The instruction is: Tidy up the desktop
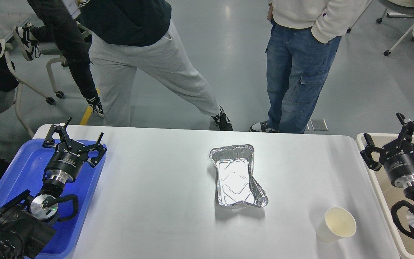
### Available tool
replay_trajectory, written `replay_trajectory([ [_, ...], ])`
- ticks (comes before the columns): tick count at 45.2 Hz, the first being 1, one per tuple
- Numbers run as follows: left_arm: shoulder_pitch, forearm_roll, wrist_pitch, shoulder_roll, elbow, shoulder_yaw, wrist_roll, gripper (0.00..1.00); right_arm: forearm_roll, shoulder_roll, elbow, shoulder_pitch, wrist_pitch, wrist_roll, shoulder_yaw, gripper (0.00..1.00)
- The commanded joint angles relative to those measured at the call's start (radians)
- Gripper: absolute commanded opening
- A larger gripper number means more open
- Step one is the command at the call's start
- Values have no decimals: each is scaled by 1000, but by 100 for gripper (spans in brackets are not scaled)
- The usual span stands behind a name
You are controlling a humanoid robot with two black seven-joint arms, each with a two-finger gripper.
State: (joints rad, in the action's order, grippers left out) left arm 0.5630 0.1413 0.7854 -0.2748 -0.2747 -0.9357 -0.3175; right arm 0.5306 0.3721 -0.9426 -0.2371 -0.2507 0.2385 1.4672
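on the desktop you've got 2 obstacles only: crumpled foil tray dead centre & paper cup at 4 o'clock from it, well apart, so there's a passable lane btwn them. whole 9 o'clock half is bare. blue tray flanks the left edge, beige bin the right. 2 people stand at 12 o'clock just past the far edge.

- One white worktop is filling the middle.
- One foil tray is lying crumpled, bent out of shape.
- One paper cup is standing near right.
- One blue tray is sitting left.
- One beige bin is sitting right.
- Two black tools, left and right, are showing.
- Two people's legs are standing beyond the far edge.
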Motion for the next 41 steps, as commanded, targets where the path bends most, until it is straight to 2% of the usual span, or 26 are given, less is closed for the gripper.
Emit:
replay_trajectory([
  [1,2,-2,0,0,0,0,1,100,0,115,-145,54,1,-146,-39,100],
  [3,2,-2,0,0,0,0,1,100,0,151,-180,68,1,-169,-56,100],
  [5,2,-2,0,0,-1,0,1,100,2,181,-209,79,1,-174,-76,100],
  [9,2,-2,0,0,0,0,1,100,20,238,-263,96,1,-172,-111,100],
  [17,2,-3,0,0,0,0,1,100,162,461,-409,107,-9,-168,-264,100],
  [20,2,-3,0,0,0,0,1,100,232,514,-446,96,-51,-159,-300,100],
  [26,3,-3,0,0,-1,0,1,100,295,567,-487,90,-137,-159,-320,100],
  [41,2,-3,0,0,-1,0,1,100,621,631,-553,87,-136,-154,-406,100],
])
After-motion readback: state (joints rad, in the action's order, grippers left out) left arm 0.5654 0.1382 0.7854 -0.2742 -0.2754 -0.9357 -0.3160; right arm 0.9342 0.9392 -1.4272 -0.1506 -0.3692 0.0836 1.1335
